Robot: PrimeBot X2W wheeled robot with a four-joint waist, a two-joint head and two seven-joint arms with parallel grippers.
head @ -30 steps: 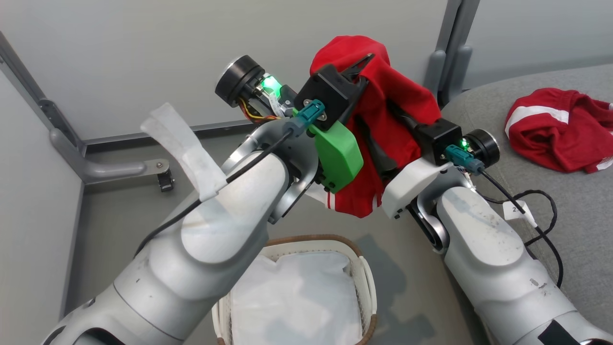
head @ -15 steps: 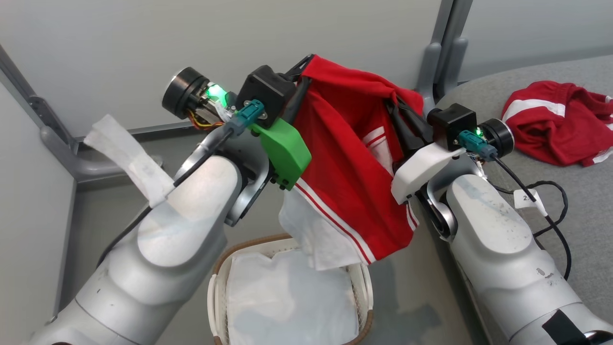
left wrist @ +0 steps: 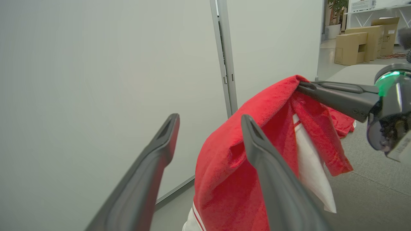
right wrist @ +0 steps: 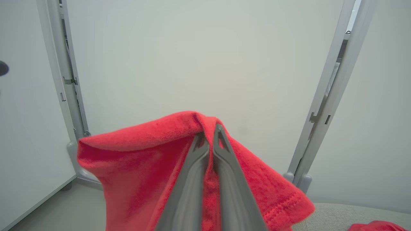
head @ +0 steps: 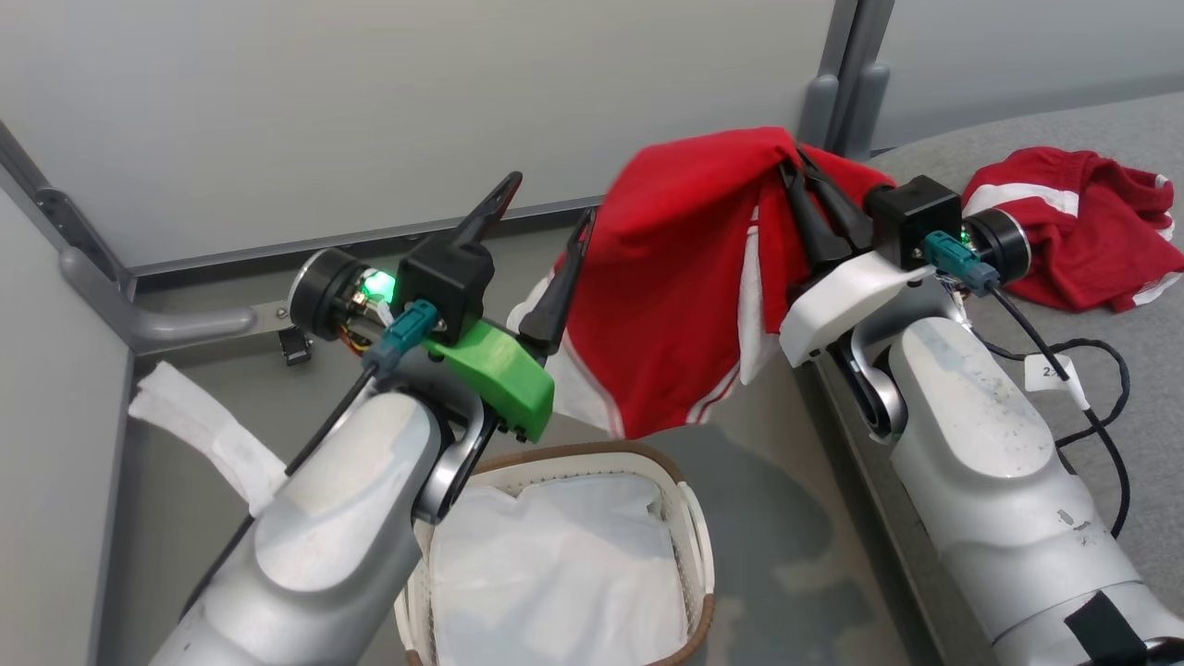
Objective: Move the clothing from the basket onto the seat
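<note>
Red garment hangs from your right gripper, fingers clamped on its top fold, over floor between basket and seat. Left gripper spread wide, holding nothing, just beside cloth. 1 other garment lies on seat. Basket holds white liner, no red visible inside, so you are likely on last piece: carry right, drop on seat. Floor grey, smooth; pale partition panels behind.

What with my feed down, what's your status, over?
Left gripper open, right gripper shut on red garment, hanging beside seat. Other garment on seat. Basket: liner visible. Nothing blocking seen.
</note>
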